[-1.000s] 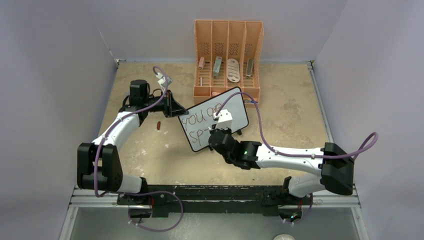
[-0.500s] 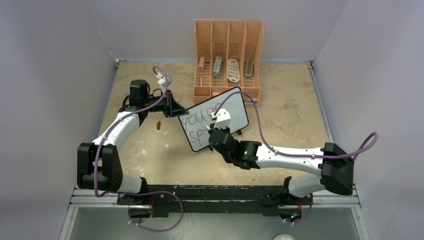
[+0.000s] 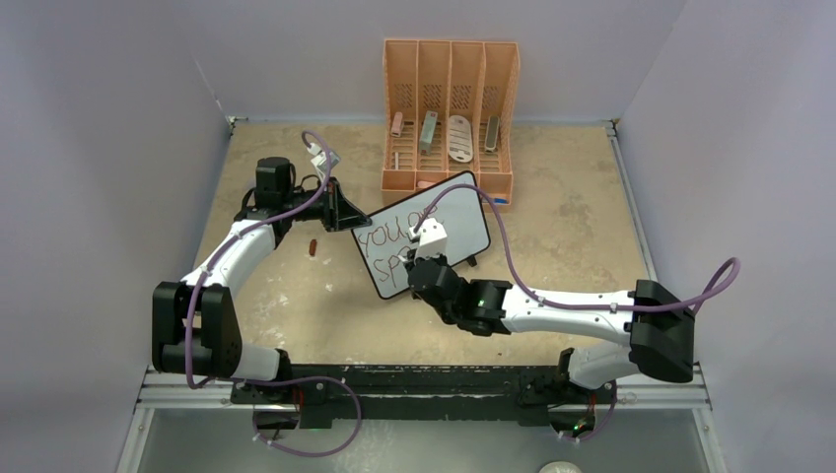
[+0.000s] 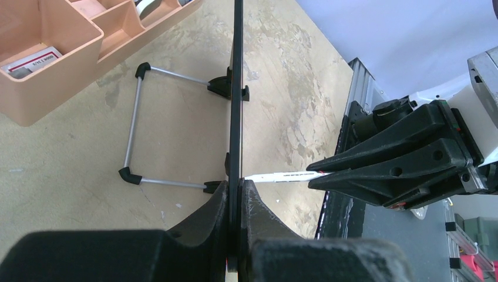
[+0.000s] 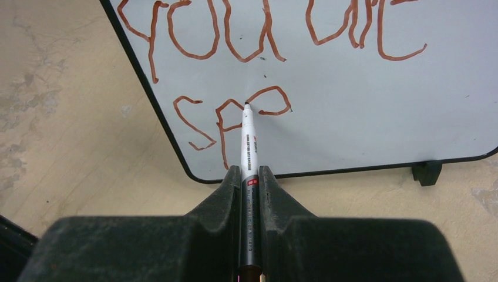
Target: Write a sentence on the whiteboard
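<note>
The right gripper (image 5: 250,175), clamping the marker (image 5: 248,144), is shifting left, its tip ahead writing the "e" after "sp". The left gripper (image 4: 236,189) is pinching the whiteboard (image 4: 236,88) edge.

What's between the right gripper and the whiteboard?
Only the white marker, held by the right gripper, tip on the whiteboard; see the right wrist view.

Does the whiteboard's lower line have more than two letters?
Yes, the right wrist view shows "sp" and an unfinished "e" below "you are", the marker tip at the e.
</note>
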Controlling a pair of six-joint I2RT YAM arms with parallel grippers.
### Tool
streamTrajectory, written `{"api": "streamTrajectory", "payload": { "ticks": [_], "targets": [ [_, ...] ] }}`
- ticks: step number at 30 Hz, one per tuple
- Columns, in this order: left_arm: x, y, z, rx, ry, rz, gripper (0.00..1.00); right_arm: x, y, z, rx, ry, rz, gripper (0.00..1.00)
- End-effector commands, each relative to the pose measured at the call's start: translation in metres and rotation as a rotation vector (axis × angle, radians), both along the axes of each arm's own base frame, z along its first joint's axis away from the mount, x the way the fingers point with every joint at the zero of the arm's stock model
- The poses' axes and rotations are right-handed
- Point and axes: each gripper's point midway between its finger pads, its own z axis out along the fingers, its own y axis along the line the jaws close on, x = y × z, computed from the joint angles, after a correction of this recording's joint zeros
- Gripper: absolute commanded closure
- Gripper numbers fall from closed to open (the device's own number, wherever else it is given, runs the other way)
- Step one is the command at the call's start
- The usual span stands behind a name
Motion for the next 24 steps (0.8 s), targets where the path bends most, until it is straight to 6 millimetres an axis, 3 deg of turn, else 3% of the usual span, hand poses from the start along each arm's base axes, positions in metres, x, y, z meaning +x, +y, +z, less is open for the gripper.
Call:
{"api": "streamTrajectory", "payload": {
  "ticks": [1, 24],
  "targets": [
    [0.000, -0.003, 0.017, -0.006, -0.056, -0.023, 1.00, -0.003, 0.003, 0.004, 0.015, 0.006, 0.002, 1.00],
    [0.000, -0.003, 0.016, -0.006, -0.054, -0.024, 1.00, -0.010, -0.021, -0.017, -0.045, 0.059, -0.050, 1.00]
  ]
}}
